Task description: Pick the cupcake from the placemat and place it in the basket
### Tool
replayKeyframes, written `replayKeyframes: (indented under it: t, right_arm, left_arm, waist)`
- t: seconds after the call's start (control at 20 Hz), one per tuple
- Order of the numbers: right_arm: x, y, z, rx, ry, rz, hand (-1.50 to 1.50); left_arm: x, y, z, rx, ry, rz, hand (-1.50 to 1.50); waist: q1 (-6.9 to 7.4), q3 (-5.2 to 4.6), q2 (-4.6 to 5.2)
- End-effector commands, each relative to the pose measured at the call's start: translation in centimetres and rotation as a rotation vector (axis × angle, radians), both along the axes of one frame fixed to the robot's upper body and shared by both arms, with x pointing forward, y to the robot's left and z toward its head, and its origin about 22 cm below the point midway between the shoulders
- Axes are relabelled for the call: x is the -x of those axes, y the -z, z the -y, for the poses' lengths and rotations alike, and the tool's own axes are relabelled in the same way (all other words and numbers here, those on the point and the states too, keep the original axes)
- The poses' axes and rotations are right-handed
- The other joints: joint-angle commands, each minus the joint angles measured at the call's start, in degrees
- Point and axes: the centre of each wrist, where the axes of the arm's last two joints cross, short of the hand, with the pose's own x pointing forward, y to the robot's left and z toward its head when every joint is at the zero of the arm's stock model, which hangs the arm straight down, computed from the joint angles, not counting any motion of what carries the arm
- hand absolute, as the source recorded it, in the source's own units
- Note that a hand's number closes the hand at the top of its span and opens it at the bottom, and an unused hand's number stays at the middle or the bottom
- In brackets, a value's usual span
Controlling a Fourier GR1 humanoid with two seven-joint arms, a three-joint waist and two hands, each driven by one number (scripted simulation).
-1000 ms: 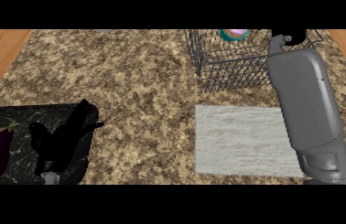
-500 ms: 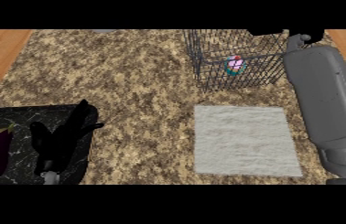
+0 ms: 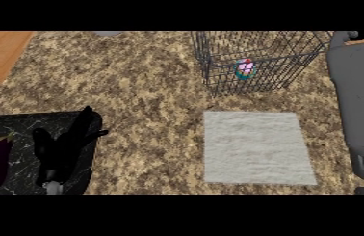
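Head view: cupcake (image 3: 245,69) upright inside basket (image 3: 213,61), up and right of left hand (image 3: 64,148), resting open at lower left. Placemat (image 3: 257,147) bare. Right forearm (image 3: 350,95) farther from basket; right hand unseen.

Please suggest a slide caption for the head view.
Pink-frosted cupcake sits inside the dark wire basket, beyond the bare grey placemat; left hand rests open.

1 cupcake (image 3: 245,69), 1 basket (image 3: 213,61), 1 placemat (image 3: 257,148), 1 hand (image 3: 64,146).
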Motion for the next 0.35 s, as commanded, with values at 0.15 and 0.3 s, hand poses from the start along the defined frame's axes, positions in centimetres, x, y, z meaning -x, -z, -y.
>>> replayKeyframes:
  t: [0.15,0.3]
  right_arm:
    - [1.8,-1.4,6.0,-0.103,0.124,0.052,-1.50]
    - [3.5,-0.9,8.8,-0.109,0.142,0.012,-1.50]
  left_arm:
    - [3.4,4.0,-1.6,-0.028,-0.074,-0.222,0.00]
    - [3.0,3.0,-1.8,-0.028,-0.080,-0.227,0.00]
  waist:
    - [-0.72,-0.87,0.46]
    - [-1.43,-0.83,0.14]
